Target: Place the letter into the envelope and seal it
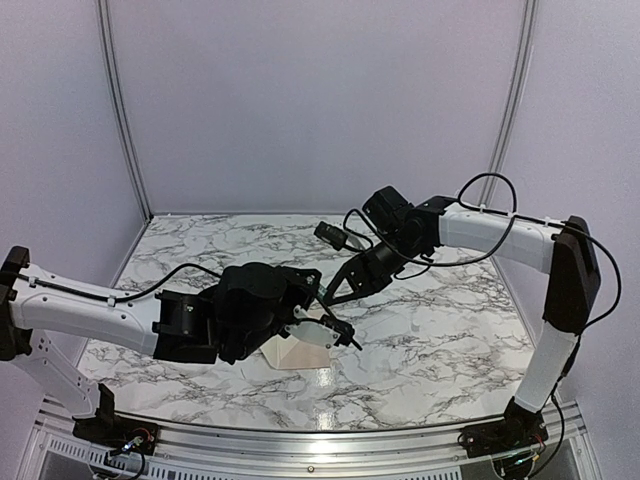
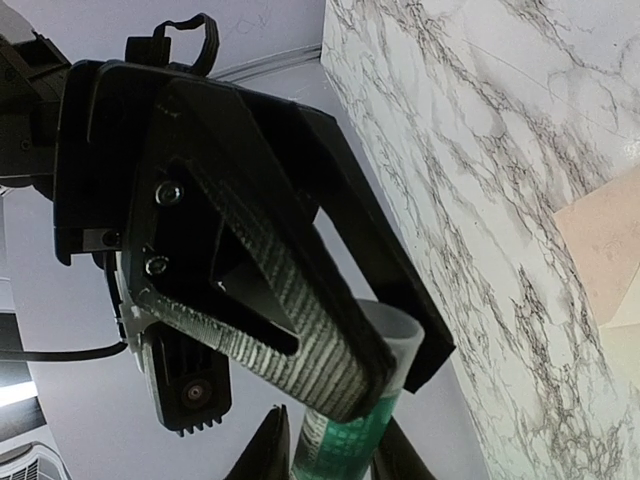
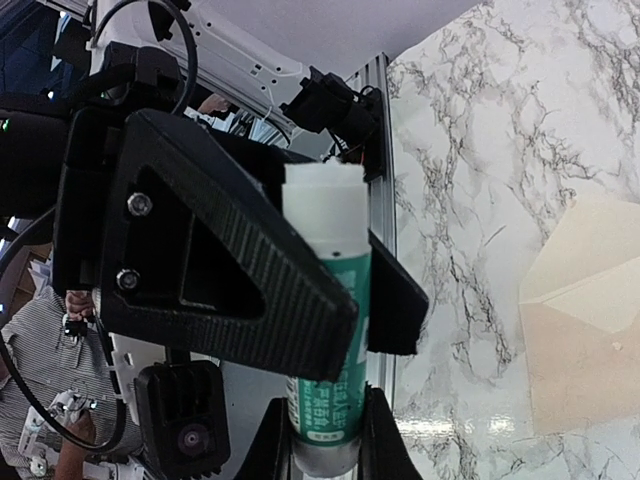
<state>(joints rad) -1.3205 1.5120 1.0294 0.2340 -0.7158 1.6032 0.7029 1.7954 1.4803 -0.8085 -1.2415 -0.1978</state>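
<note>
A glue stick (image 3: 325,410) with a green label and a white cap (image 3: 325,205) hangs above the table between both grippers. My right gripper (image 3: 365,330) is shut on its lower end. Fingers (image 3: 272,440) of my left gripper are closing on its body just under the cap. In the left wrist view the stick's pale end (image 2: 400,335) sits inside my right gripper. The envelope (image 3: 585,245) lies flat below with its cream flap open, also under the left arm (image 1: 290,357). A pinkish-tan rectangle (image 3: 575,370) adjoins the flap. I cannot tell whether that is the letter.
Grey-veined marble table (image 1: 450,340) with an aluminium rail (image 1: 330,440) along its near edge. Pale enclosure walls stand behind and at both sides. A person in a striped shirt (image 3: 50,340) shows beyond the table edge.
</note>
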